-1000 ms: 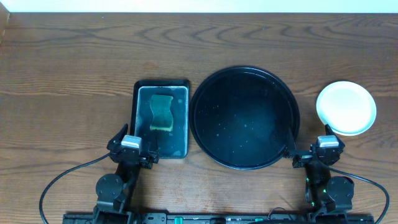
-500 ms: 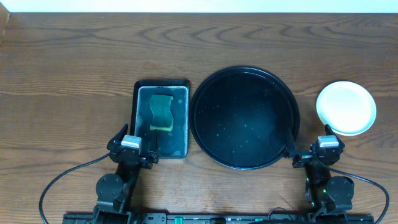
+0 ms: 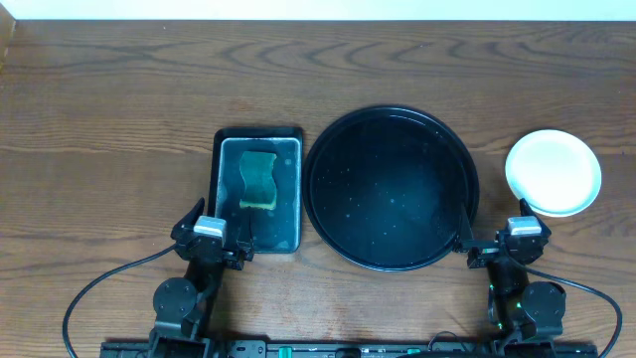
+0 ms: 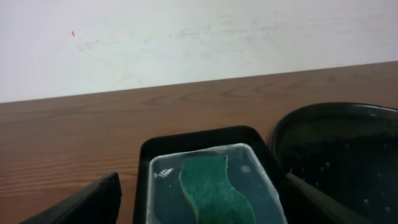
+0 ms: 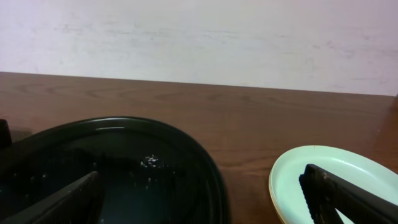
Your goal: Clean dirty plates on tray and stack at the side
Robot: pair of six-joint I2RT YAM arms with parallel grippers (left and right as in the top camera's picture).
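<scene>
Large round glossy black tray [image 3: 388, 169] sits mid-counter, water droplets on its floor. The pale round plates [image 3: 554, 171] lie stacked right of the tray, clear of its rim; count not discernible. Small rectangular black tray [image 3: 258, 130] with green sponge [image 3: 260, 179] is just left of it, with a narrow gap between them. Left end effector [image 3: 214, 224] is spread, left-front of the tray. Right end effector [image 3: 497, 227] is spread at its right-front rim, holding nothing. Brown wood-grain counter [image 3: 119, 99] runs broad behind the tray to its far edge.

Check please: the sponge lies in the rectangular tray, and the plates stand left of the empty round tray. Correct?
Only the side is wrong: in the overhead view the plates stand right of the empty round tray. The sponge does lie in the rectangular tray.
</scene>
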